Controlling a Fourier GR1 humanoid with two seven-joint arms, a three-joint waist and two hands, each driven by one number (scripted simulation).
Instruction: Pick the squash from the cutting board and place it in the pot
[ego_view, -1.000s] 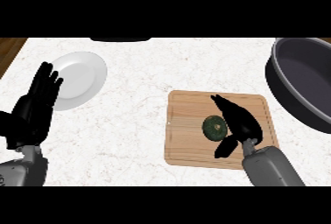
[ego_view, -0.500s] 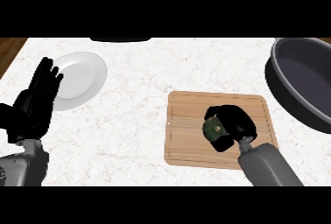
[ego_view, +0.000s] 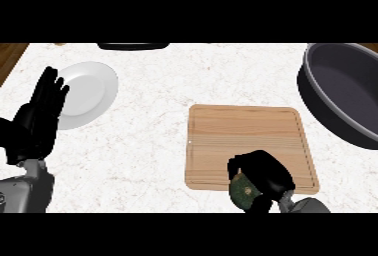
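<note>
Now gripping the squash (ego_view: 242, 190) in the curled fingers of the right hand (ego_view: 264, 172). Pulled back since a moment ago, from the middle of the cutting board (ego_view: 244, 135) to its near edge. Dark green, rounded, mottled paler on the face showing left of the palm. Well apart from the pot (ego_view: 332, 95), up and right of that hand. Resting open at the view's left, beside the plate (ego_view: 92, 92): left hand (ego_view: 37, 120).

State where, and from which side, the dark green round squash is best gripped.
Across its rounded middle, from above and the right. The dark green round squash shows no stem or handle, so the grip must wrap its body, as the black right hand does at the wooden cutting board's lower edge.
</note>
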